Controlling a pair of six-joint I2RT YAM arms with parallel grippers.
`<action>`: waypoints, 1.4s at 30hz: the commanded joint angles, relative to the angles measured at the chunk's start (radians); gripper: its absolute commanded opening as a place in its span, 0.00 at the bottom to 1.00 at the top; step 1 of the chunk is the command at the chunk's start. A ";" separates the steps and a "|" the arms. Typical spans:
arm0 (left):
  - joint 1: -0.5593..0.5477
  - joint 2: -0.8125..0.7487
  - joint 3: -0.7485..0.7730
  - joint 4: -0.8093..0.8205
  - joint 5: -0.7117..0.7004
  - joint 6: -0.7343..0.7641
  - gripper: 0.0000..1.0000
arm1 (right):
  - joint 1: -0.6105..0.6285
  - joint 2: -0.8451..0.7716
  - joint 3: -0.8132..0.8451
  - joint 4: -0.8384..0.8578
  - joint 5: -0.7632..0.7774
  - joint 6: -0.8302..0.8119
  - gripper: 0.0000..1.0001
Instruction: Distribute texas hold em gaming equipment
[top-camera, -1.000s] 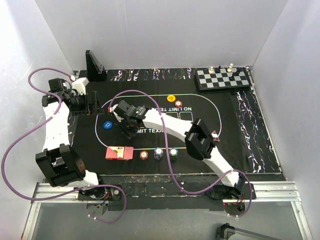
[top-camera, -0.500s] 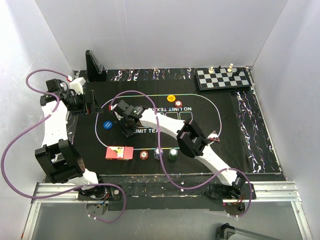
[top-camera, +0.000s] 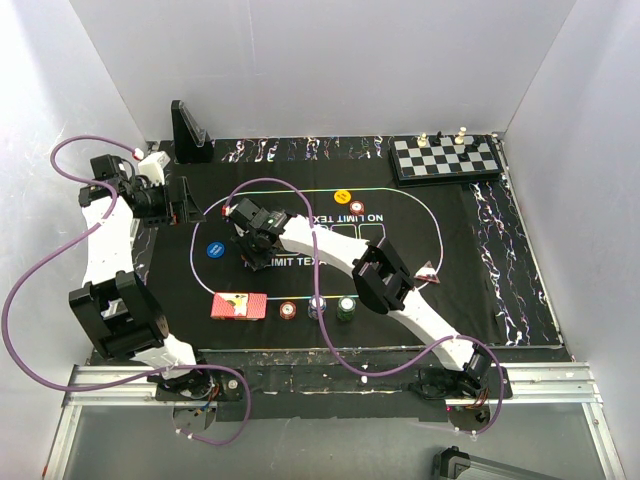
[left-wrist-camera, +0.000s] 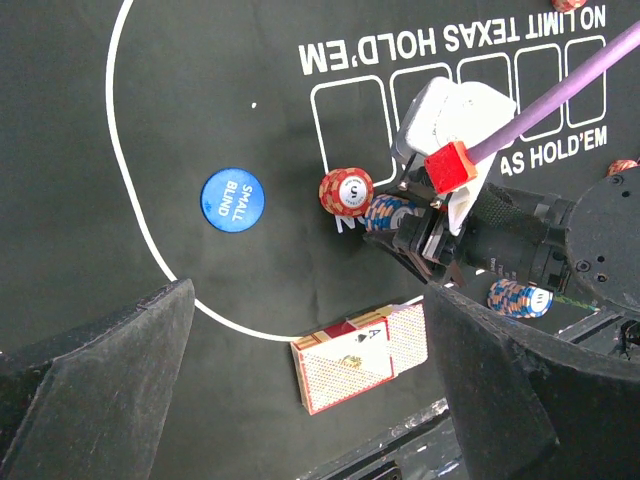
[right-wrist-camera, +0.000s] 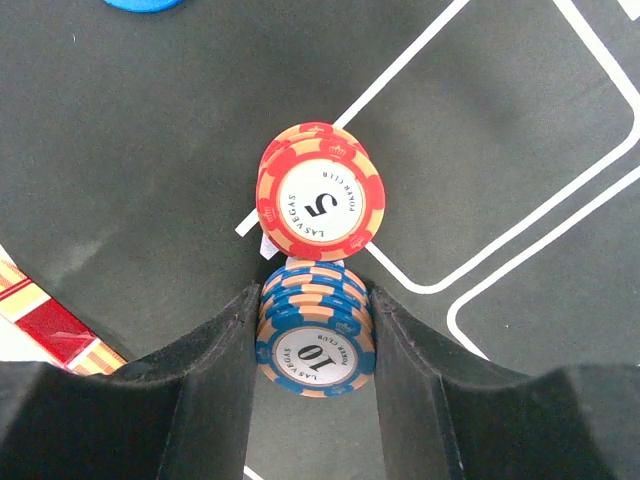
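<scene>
Right pincer (right-wrist-camera: 312, 298) is clamped on a short blue chip stack (right-wrist-camera: 315, 345), ridged discs with peach edge stripes, marked "10 LAS VEGAS POKER CLUB". A red chip stack (right-wrist-camera: 320, 205) marked "5" touches it just past the fingertips. Left pincer (left-wrist-camera: 308, 290) gapes wide above the felt, a flat blue "SMALL BLIND" disc (left-wrist-camera: 232, 199) beyond it.

Readable print on mat, disc, chips and card

The black felt mat (left-wrist-camera: 200, 90) reads "NO LIMIT TEXAS HOLD'EM". Ahead of the left gripper (left-wrist-camera: 305, 292), a round blue disc (left-wrist-camera: 232, 198) says "SMALL BLIND" and a face-up playing card (left-wrist-camera: 368, 337) shows "A". Between the right gripper's (right-wrist-camera: 313, 300) fingers, the stack of blue round poker chips (right-wrist-camera: 315, 350) reads "10 LAS VEGAS POKER CLUB"; the stack of red round poker chips (right-wrist-camera: 320, 205) just beyond reads "5".
</scene>
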 joint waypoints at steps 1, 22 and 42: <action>0.006 -0.007 0.030 -0.005 0.024 0.007 1.00 | -0.007 0.014 0.020 -0.029 0.014 0.021 0.41; 0.008 -0.045 0.030 -0.025 0.041 0.002 1.00 | -0.001 -0.034 0.020 -0.104 0.088 0.029 0.77; 0.009 -0.062 0.029 -0.034 0.058 -0.005 1.00 | -0.019 -0.656 -0.725 0.004 0.022 0.068 0.89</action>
